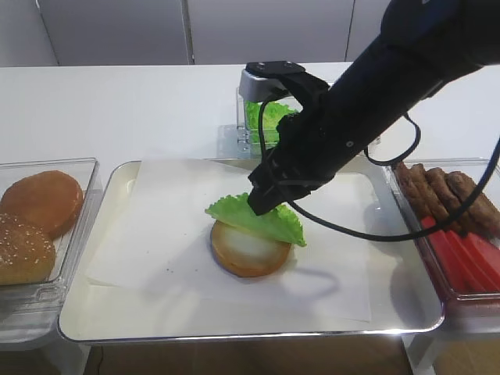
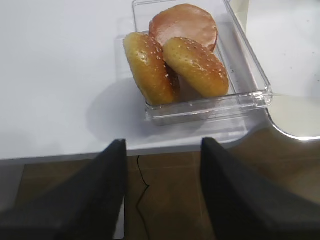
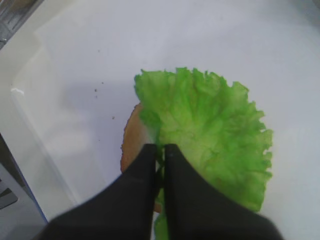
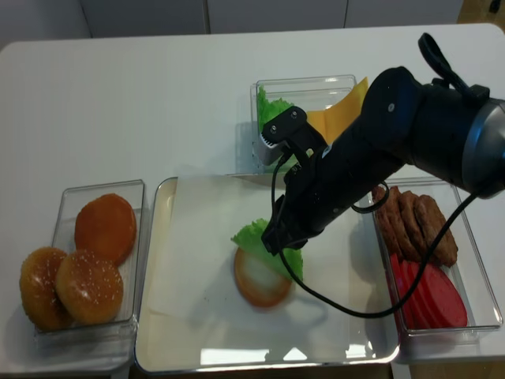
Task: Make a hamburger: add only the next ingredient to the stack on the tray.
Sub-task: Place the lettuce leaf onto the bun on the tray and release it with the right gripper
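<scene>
The right gripper [image 1: 262,205] was pressed together on the near edge of the lettuce leaf [image 1: 258,218], pinching it; the leaf hung tilted over the bun half [image 1: 248,251], its far side low over the bread and its gripped side raised, so whether it touched the bun could not be told; the bun sat near the middle of the tray [image 1: 117,312] on white paper. The left gripper [image 2: 162,192] stood spread and empty over the table's front edge, near the box of buns [image 2: 200,65]. The risk, as I judged it, was an off-centre drop; the leaf covered only the back part of the bun, so a release here could leave it sliding off onto the paper; the frilly edge might also cling to the fingers and lift the leaf away.
</scene>
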You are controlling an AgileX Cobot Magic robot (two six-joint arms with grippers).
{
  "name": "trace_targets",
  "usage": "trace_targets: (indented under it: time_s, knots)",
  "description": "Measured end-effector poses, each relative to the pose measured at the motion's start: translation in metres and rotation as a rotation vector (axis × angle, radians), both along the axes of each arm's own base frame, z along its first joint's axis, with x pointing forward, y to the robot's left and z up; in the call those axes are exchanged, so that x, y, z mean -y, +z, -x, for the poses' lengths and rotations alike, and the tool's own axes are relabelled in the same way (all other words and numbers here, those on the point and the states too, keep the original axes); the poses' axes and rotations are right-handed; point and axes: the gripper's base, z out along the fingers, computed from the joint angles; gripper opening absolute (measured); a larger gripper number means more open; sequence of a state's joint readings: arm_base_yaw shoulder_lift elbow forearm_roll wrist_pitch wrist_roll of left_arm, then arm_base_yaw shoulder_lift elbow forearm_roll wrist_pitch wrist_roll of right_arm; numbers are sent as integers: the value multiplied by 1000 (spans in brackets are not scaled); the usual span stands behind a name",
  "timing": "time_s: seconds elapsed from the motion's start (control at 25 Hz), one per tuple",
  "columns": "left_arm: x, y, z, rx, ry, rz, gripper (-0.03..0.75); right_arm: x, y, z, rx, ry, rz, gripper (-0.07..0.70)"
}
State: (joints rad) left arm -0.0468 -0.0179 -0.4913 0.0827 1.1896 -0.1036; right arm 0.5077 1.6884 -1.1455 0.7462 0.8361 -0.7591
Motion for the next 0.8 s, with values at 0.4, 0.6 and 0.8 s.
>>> trace_targets:
  time_s: [0.4, 0.6, 0.8]
  knots:
    - [0, 0, 0, 0, 0, 0, 355, 0, 0, 2, -21, 13, 0, 95]
    - [0, 0, 0, 0, 0, 0, 355, 0, 0, 6, -57, 32, 2, 251]
    - [0, 0, 0, 0, 0, 0, 355, 2, 10, 10, -47, 22, -13, 515]
